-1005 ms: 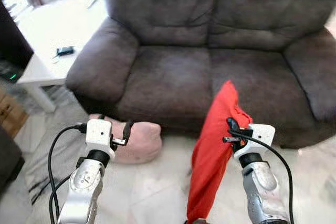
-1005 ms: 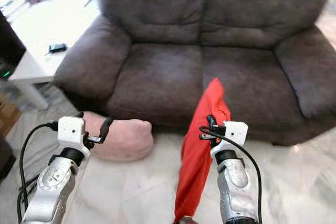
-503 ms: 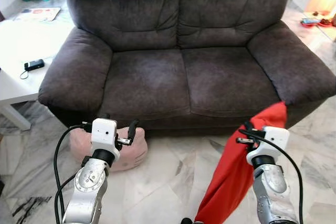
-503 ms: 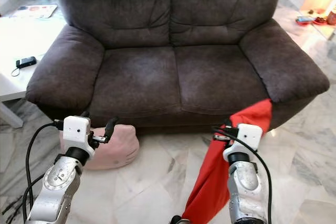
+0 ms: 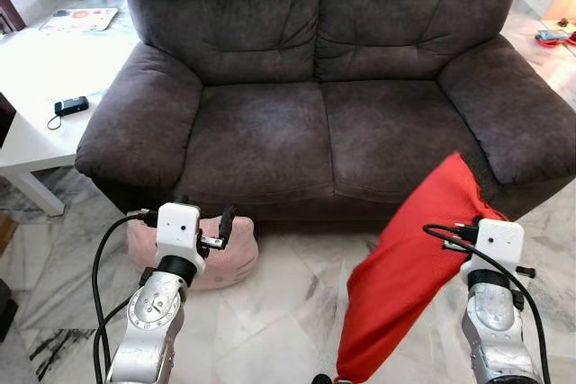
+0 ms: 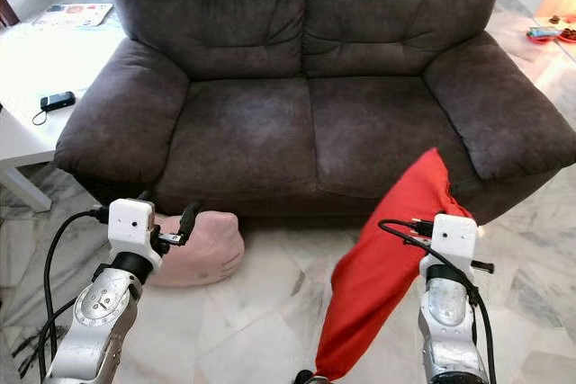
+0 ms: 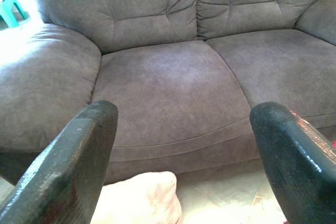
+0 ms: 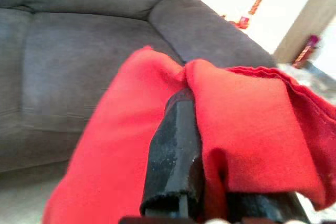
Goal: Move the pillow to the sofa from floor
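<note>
I see the dark sofa [image 5: 342, 123] ahead of both grippers, a white tabletop [image 5: 45, 87] beyond its arm, and a pink cushion [image 5: 229, 254] on the floor [image 5: 279, 312] just past my left gripper [image 5: 209, 227], fingers spread and empty. My right gripper [image 8: 181, 145] has its fingers clenched on the red cloth [image 5: 409, 267], which hangs below them toward the floor.

pink pillow [image 5: 193, 254] partly behind left arm, sofa [image 5: 324, 123] top cropped

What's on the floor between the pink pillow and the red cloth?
Nothing: in the left eye view, bare marble floor runs from the pale pink pillow to the red cloth held by the right tool.
</note>
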